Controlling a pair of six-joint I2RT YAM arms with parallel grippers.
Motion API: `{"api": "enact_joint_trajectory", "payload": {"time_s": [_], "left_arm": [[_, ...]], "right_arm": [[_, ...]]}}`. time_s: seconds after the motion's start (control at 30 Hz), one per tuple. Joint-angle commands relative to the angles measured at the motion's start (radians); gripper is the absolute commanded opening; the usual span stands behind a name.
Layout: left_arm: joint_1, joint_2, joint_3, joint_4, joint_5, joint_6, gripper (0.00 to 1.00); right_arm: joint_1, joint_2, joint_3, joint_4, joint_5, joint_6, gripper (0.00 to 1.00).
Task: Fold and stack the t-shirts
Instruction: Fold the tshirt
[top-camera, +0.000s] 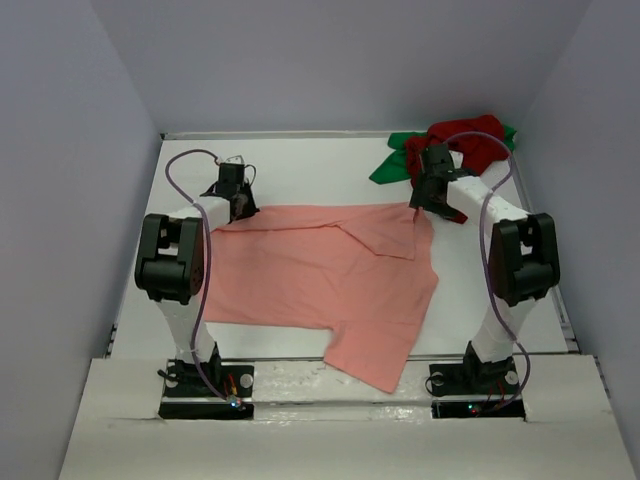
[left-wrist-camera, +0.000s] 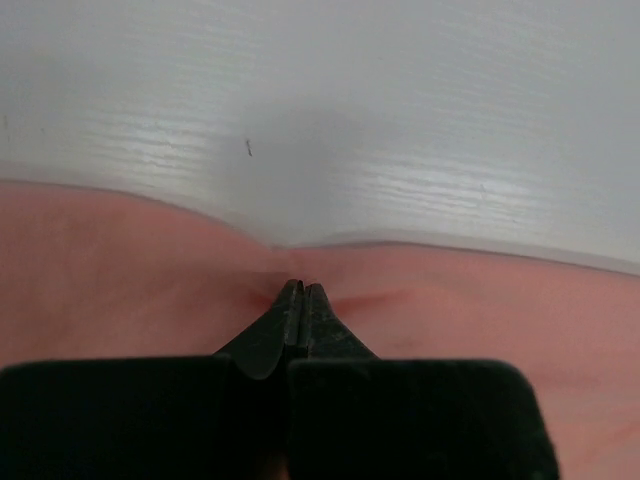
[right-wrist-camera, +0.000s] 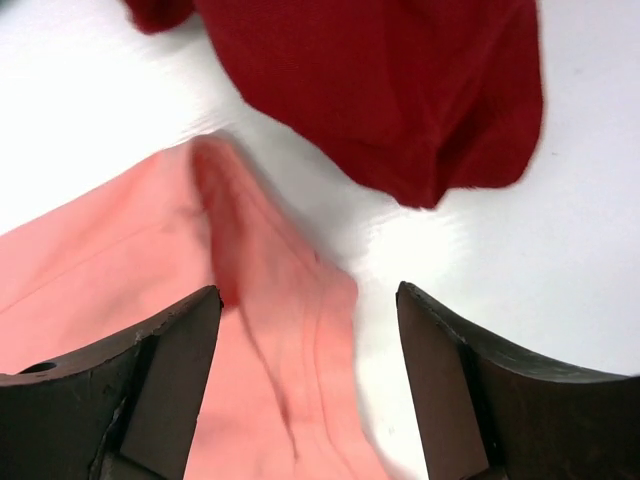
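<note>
Salmon-pink t-shirt (top-camera: 320, 280): spread mid-table; soft, light, limp, likely best pinched at hems or corners. Left gripper (left-wrist-camera: 302, 300) clamped on far-left edge; right gripper (right-wrist-camera: 305, 290) wide, empty, over far-right corner. Dark red t-shirt (top-camera: 465, 145), green t-shirt (top-camera: 390, 165): heaped far right.

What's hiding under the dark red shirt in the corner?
The green shirt lies under the dark red shirt, and its edges poke out on both sides. Its middle is covered, so I can't tell how it's bunched or whether anything else is beneath.
</note>
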Motion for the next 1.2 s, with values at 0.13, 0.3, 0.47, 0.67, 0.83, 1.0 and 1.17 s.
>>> {"api": "enact_joint_trajectory", "payload": {"time_s": [0.13,0.3,0.47,0.67,0.83,1.0,1.17], "left_arm": [[-0.149,-0.186,-0.006,0.010,-0.028,-0.038,0.00],[-0.259,-0.174,0.013,0.049,0.011,-0.009,0.00],[-0.357,-0.096,0.063,0.087,0.104,0.071,0.00],[-0.387,-0.036,0.088,0.128,0.156,0.105,0.00],[-0.388,0.015,0.094,0.194,0.255,0.099,0.00],[-0.388,0.070,0.108,0.231,0.343,0.079,0.00],[-0.388,0.112,0.138,0.242,0.395,0.064,0.00]], "right_arm": [[0.082,-0.325,-0.089,0.065,-0.149,-0.047,0.73],[0.206,-0.390,-0.199,0.088,-0.219,-0.085,0.68],[0.283,-0.387,-0.305,0.125,-0.212,-0.052,0.67],[0.283,-0.574,-0.534,0.326,-0.367,0.065,0.66],[0.283,-0.688,-0.736,0.580,-0.474,0.166,0.65],[0.283,-0.590,-0.741,0.632,-0.509,0.154,0.63],[0.283,-0.511,-0.755,0.685,-0.525,0.165,0.62]]}}
